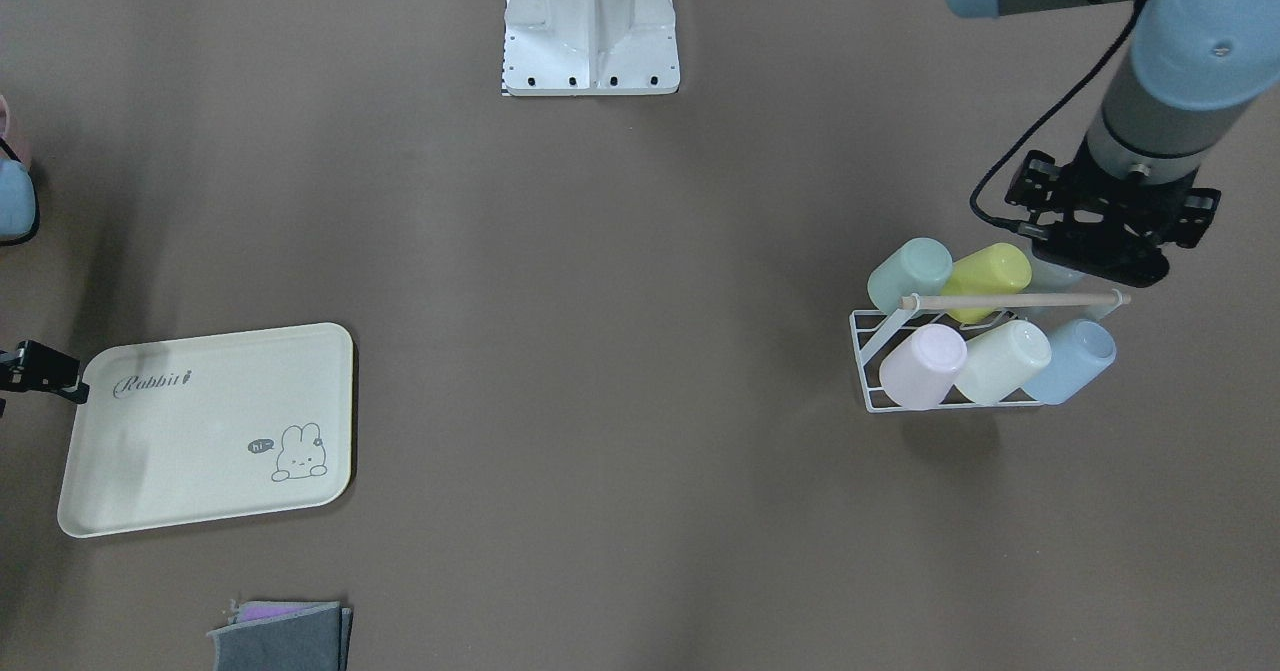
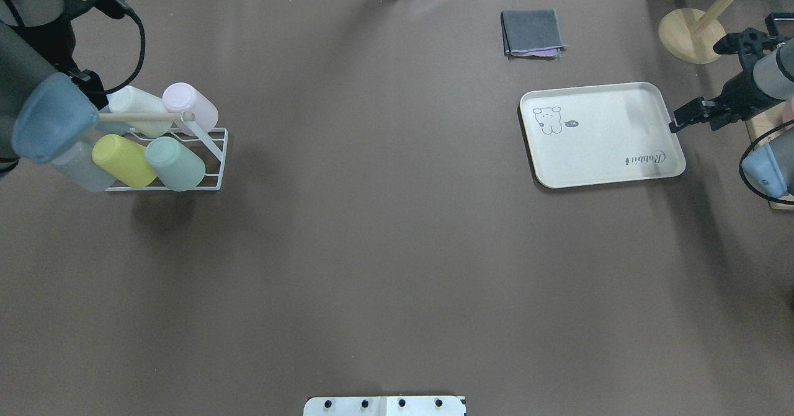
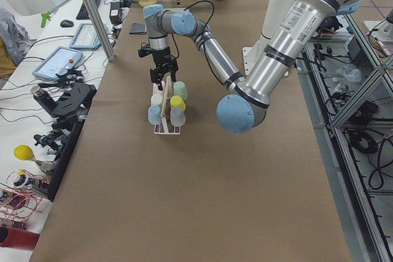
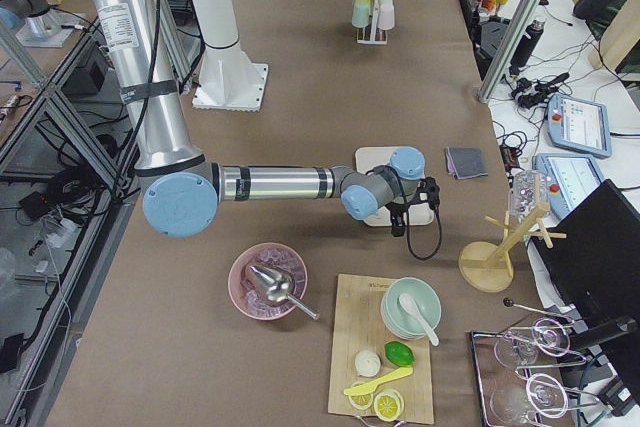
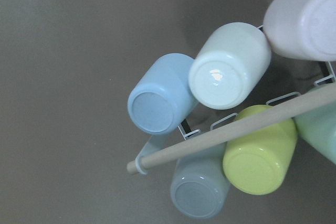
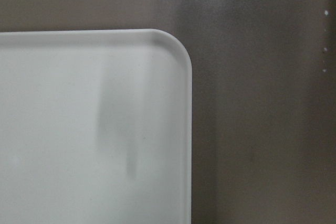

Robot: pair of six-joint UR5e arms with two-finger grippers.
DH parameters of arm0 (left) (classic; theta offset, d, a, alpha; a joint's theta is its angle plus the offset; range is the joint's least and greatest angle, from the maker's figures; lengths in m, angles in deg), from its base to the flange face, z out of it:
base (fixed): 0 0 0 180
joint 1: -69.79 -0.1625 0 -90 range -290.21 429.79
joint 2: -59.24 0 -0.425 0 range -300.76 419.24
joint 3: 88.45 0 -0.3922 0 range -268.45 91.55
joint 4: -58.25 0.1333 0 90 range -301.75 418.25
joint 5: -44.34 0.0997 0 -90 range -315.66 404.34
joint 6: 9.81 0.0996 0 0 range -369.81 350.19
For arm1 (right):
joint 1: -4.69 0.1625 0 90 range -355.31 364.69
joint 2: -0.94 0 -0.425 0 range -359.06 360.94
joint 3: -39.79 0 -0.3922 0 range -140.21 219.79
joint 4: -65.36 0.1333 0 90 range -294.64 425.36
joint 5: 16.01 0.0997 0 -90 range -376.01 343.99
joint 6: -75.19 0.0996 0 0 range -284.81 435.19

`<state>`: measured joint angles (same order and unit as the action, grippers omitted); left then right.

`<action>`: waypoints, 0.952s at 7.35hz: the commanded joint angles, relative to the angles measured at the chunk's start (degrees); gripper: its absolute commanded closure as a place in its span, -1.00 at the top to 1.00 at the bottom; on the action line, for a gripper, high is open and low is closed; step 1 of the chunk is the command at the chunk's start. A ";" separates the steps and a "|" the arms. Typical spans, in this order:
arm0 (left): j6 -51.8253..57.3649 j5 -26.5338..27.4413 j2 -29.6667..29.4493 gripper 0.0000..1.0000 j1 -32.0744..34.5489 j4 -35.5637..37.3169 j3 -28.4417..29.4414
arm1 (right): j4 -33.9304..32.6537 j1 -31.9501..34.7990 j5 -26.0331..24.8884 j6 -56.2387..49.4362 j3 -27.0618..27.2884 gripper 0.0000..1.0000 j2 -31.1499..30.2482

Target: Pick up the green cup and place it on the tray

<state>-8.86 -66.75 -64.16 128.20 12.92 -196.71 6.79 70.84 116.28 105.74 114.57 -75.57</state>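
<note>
Left gripper [image 1: 1100, 248] hangs over the wire rack [image 1: 868, 391], above the grey-blue cup [image 5: 199, 192]; it's parted. Green cup [image 1: 910, 273] lies two slots sideways from it, beyond the yellow-green cup [image 1: 988, 279]. Shift across, clear the wooden bar [image 1: 1010, 300], then drop.

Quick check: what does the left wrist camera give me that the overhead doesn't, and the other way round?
Only the left wrist view: the cups' bases close up, including the light blue cup, which the left arm largely covers overhead. Only the overhead view: the tray, the right gripper at its edge, the folded cloth, the green cup whole. Both: the wire rack, its wooden rod, the yellow-green cup; the wrist view crops the green cup.
</note>
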 commanded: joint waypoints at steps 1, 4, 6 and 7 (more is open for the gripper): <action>3.06 3.86 -3.59 0.97 -5.04 4.98 -0.37 | 0.21 -1.46 -1.67 -0.06 -2.53 0.98 2.14; 24.14 18.24 -5.52 0.97 -12.59 4.45 0.15 | 0.21 -1.82 -2.47 -0.32 -4.30 0.95 3.73; 27.43 24.93 -6.50 0.97 -18.75 4.46 0.41 | 0.21 -1.82 -2.30 -0.23 -4.74 0.88 3.64; 30.57 26.79 -6.59 0.97 -20.25 4.37 0.50 | 0.21 -1.82 -2.21 -0.32 -5.17 0.81 3.64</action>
<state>18.34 -43.23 -70.42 110.68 17.36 -196.36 7.01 69.03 113.97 105.48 109.84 -71.94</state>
